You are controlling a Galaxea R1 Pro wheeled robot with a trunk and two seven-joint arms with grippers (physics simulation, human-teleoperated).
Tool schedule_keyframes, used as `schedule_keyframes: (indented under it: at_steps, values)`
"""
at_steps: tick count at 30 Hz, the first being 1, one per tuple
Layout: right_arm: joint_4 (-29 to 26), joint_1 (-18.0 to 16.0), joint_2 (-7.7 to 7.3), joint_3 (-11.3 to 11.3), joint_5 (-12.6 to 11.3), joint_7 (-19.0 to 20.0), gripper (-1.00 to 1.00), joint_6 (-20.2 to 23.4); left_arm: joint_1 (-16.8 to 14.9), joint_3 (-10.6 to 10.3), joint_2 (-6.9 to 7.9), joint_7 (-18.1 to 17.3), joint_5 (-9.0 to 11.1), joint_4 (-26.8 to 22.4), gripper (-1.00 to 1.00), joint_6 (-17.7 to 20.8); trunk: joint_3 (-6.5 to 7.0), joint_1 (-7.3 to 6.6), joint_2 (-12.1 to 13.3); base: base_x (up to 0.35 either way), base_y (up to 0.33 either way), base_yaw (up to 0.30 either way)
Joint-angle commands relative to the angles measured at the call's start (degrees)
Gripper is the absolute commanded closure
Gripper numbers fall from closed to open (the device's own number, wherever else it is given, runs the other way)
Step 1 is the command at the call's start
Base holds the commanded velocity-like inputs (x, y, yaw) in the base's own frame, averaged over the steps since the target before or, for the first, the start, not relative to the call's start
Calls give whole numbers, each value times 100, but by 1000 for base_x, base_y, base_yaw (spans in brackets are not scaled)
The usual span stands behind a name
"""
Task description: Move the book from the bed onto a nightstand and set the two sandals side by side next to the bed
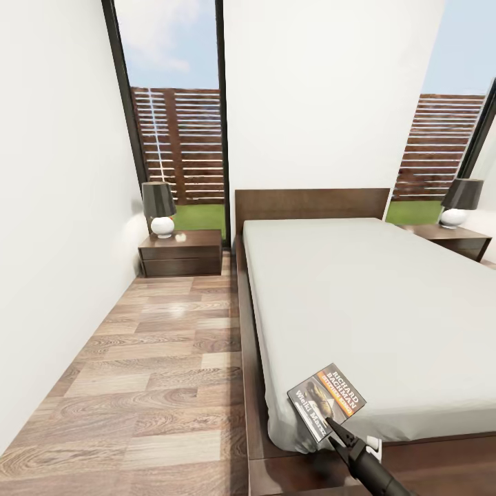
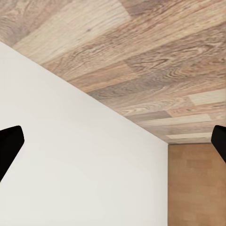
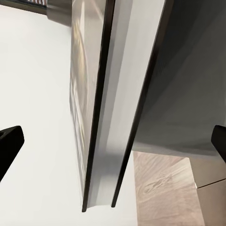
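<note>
Head view, left to right: a white wall borders a strip of wood-plank floor that runs to a dark brown nightstand carrying 1 lamp with a dark shade and white round base, set before a black-framed window showing a slatted fence. The bed, with dark frame, plain headboard and pale mattress, lies just beside this strip. The book sits tilted at the mattress's near corner, and the right gripper is open around its lower edge. A 2nd nightstand with a matching lamp stands at the bed's far right. Right wrist view: the book appears edge-on between widely spread fingertips. Left wrist view: the left gripper is likewise spread, over floor and wall.
</note>
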Motion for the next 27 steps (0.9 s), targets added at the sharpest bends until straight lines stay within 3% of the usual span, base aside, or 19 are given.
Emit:
schedule_keyframes:
  at_steps: [1, 27]
  values:
    - [3, -2, -2, 11, -48, 11, -100, 56, 2, -48, 2, 23, 58, -13, -100, 24, -4, -1, -2, 0, 0, 0]
    - [3, -42, 18, 11, -45, 10, -100, 53, 2, -48, 2, 16, 58, -13, -100, 30, -4, -1, -2, 0, 0, 0]
